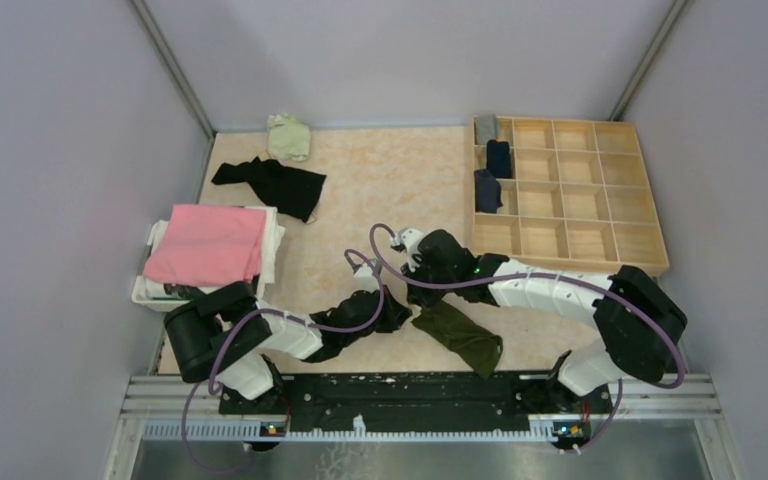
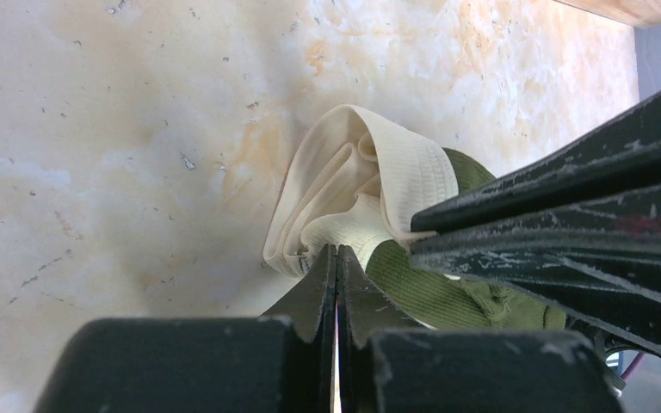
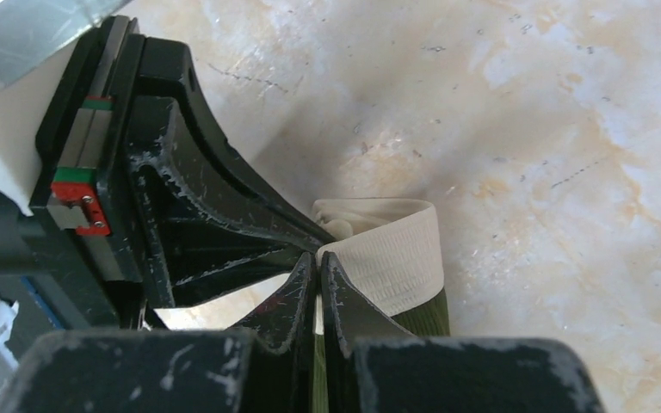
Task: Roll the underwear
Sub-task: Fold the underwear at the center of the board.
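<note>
An olive green underwear (image 1: 460,336) with a cream waistband (image 2: 370,181) lies near the front middle of the table. Both grippers meet at its upper left end. My left gripper (image 2: 337,255) is shut, its tips pinching the bunched waistband, with olive fabric (image 2: 456,292) to the right of it. My right gripper (image 3: 318,258) is shut on the same waistband (image 3: 400,258), right beside the left gripper's fingers (image 3: 224,228). In the top view the left gripper (image 1: 398,312) and right gripper (image 1: 418,300) almost touch.
A wooden compartment tray (image 1: 600,215) at the back right holds rolled dark underwear (image 1: 498,158) and a grey one (image 1: 485,127) in its left column. A dark pile (image 1: 270,182) and a pale green piece (image 1: 288,137) lie at the back left. A pink cloth (image 1: 208,243) covers a white basket (image 1: 150,292).
</note>
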{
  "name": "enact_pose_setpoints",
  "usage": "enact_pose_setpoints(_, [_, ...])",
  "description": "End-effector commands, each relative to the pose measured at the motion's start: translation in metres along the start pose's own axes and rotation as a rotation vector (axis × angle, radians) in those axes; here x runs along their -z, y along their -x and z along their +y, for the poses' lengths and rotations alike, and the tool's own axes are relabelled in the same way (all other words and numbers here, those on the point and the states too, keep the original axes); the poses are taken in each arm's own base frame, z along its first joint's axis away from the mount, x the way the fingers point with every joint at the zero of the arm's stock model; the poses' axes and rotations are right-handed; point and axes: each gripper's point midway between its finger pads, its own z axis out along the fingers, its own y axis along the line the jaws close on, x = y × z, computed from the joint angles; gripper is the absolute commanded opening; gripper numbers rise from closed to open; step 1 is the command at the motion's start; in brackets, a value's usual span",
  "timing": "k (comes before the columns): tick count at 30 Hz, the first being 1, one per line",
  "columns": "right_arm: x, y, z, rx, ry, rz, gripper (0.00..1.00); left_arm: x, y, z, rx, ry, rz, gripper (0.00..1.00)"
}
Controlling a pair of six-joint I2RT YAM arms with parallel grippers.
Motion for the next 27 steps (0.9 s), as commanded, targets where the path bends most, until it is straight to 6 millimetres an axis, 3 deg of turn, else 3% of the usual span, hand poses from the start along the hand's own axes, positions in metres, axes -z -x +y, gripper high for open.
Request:
enact_pose_setpoints(1, [0.003,-0.002,0.017,0.002,0.075,-0.008,0.00,-0.001,-0.008,0.011,-0.009,0.043,0.027,0.00])
enact_pose_setpoints(15, [-0.022,-0.022,0.018,-0.131,0.089,0.002,0.00,-0.001,-0.008,0.011,-0.008,0.046,0.024,0.00])
enact_pose_setpoints(27, [-0.043,-0.041,0.005,-0.260,0.037,-0.023,0.00,0.000,-0.007,0.012,-0.004,0.045,0.022,0.00])
